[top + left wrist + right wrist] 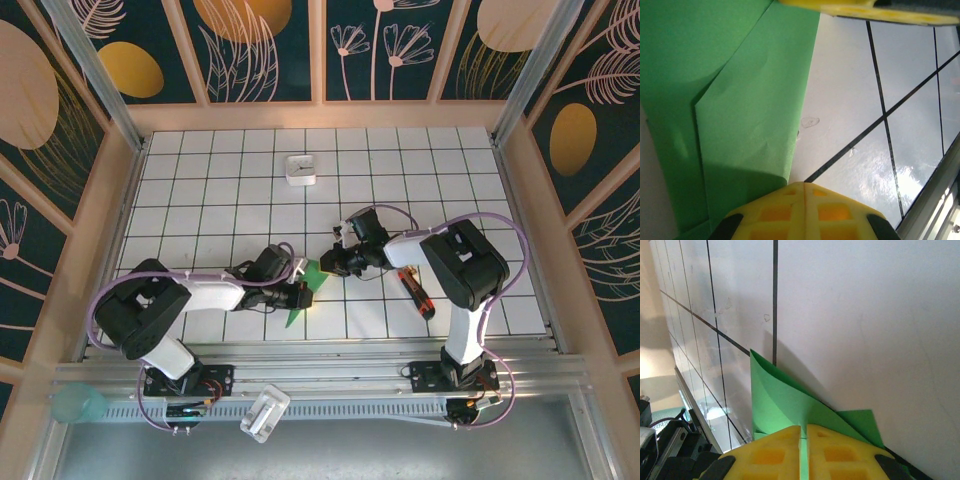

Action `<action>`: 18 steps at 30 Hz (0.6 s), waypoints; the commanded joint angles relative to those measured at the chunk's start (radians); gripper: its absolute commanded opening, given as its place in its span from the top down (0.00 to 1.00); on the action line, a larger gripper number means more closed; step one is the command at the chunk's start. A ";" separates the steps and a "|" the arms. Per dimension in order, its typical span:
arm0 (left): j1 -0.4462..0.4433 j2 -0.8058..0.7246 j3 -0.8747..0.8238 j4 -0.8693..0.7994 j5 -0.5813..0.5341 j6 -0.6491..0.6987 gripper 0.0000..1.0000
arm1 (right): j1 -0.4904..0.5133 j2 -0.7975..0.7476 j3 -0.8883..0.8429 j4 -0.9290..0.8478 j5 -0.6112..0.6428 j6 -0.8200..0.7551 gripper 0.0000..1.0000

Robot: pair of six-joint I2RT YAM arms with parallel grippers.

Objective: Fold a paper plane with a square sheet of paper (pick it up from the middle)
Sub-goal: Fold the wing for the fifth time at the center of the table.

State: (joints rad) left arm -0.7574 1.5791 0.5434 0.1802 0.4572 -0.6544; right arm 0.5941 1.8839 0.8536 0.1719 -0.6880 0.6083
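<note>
The top external camera looks down from above and behind the arm bases, covering the whole tiled table (220,190). Each wrist camera sits near the tiles, facing forward past its own yellow fingers (775,217). All three views share the green paper (316,274) at the table's near centre.

Open tiles are left across the far half of the table (200,190), broken by the small white box (301,169) near the far wall. The middle is crowded: the left gripper (303,294) and right gripper (334,264) are set close together over the green paper (294,314). To their right, the way is blocked by the red-and-black tool beside the right arm (462,265).
</note>
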 commanded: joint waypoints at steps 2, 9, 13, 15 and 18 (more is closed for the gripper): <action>-0.007 -0.024 -0.042 -0.108 0.044 -0.001 1.00 | -0.022 0.082 -0.008 -0.119 0.175 -0.045 0.89; 0.003 -0.100 -0.041 0.001 0.040 -0.084 0.89 | -0.014 0.072 0.012 -0.142 0.183 -0.070 0.90; 0.028 -0.194 -0.061 0.010 -0.043 -0.097 0.71 | -0.010 0.040 0.036 -0.143 0.169 -0.109 0.88; 0.049 -0.245 -0.084 0.007 -0.091 -0.115 0.63 | -0.010 -0.008 0.038 -0.126 0.150 -0.127 0.85; 0.102 -0.311 -0.124 -0.003 -0.140 -0.162 0.55 | -0.011 -0.106 0.027 -0.117 0.149 -0.148 0.80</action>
State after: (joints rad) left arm -0.6926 1.3106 0.4583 0.1825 0.3878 -0.7639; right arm 0.5953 1.8519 0.8902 0.0883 -0.6273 0.5213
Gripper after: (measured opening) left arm 0.428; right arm 0.191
